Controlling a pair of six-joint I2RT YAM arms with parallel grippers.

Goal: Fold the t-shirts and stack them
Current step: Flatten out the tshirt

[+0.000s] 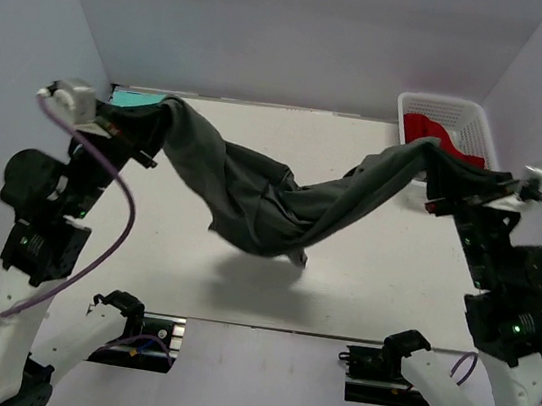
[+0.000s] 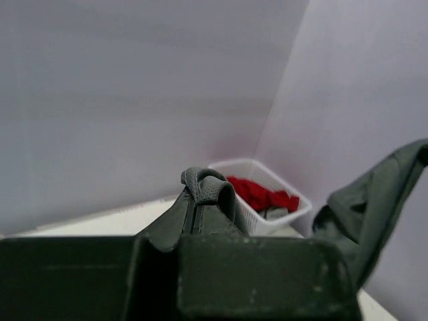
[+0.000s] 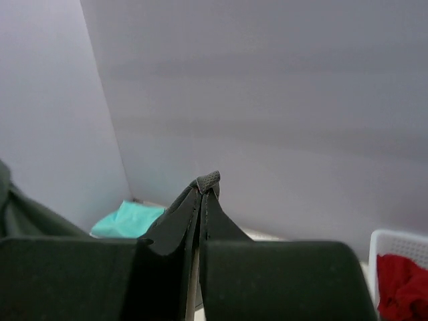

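The dark charcoal-grey t-shirt (image 1: 261,202) hangs stretched between my two grippers above the table, its middle sagging low. My left gripper (image 1: 145,127) is shut on one end at the back left. The pinched cloth (image 2: 208,186) bulges over the tips of the left gripper (image 2: 194,204). My right gripper (image 1: 450,188) is shut on the other end at the back right. A small nub of cloth (image 3: 208,179) sticks out past the tips of the right gripper (image 3: 200,194). The teal t-shirt (image 1: 136,98) lies at the back left corner, mostly hidden; it also shows in the right wrist view (image 3: 130,219).
A white lattice basket (image 1: 471,112) stands at the back right corner with a red garment (image 1: 431,131) in it, also in the left wrist view (image 2: 267,224). Pale walls enclose the table on three sides. The shirt's shadow falls on the table's middle.
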